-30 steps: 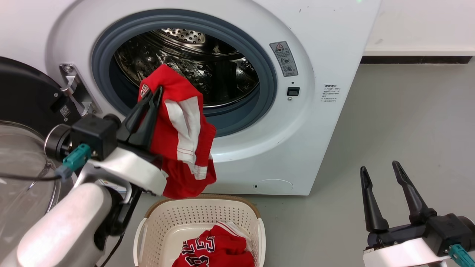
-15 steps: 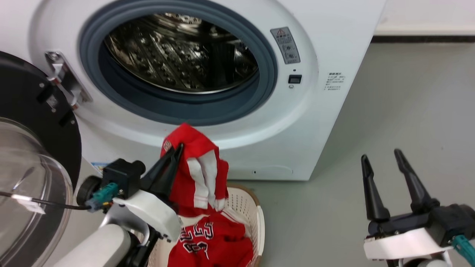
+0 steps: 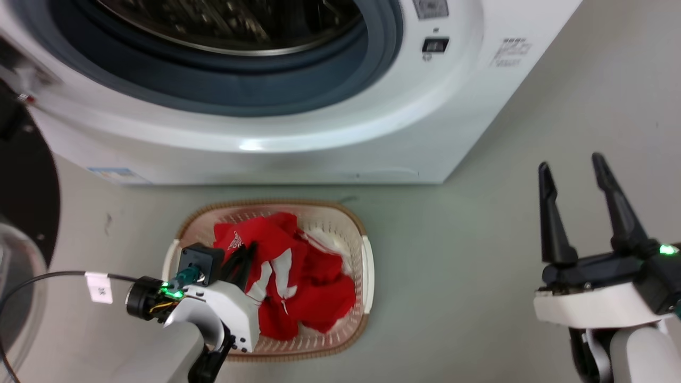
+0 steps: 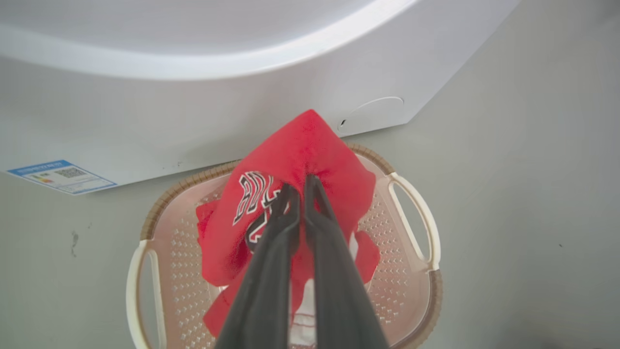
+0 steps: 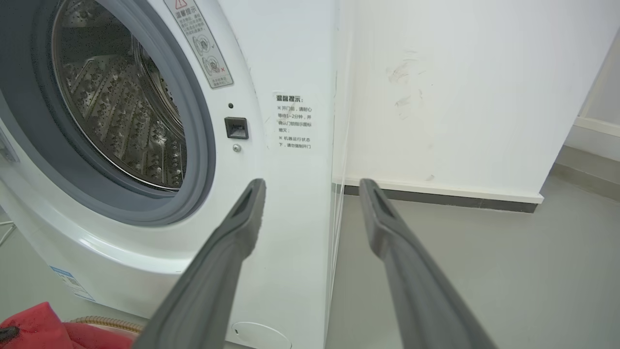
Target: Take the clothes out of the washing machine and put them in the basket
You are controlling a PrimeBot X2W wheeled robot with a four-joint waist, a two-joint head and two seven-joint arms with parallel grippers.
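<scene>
Top edge cuts drum (image 3: 229, 21); left arm (image 3: 213, 311) hides pt of basket (image 3: 368, 266) rim; sticker (image 4: 60, 177) txt unreadable.

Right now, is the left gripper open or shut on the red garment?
Shut on it: the left gripper has its fingers together, with the red garment pinched between them, over the basket.

I see the basket (image 3: 367, 266) on the floor (image 3: 452, 266) just before the washing machine (image 3: 319, 143), the clothes (image 3: 314, 282) in it, my left gripper (image 3: 245, 255) among them, right gripper (image 3: 570, 162) well apart rightward.
</scene>
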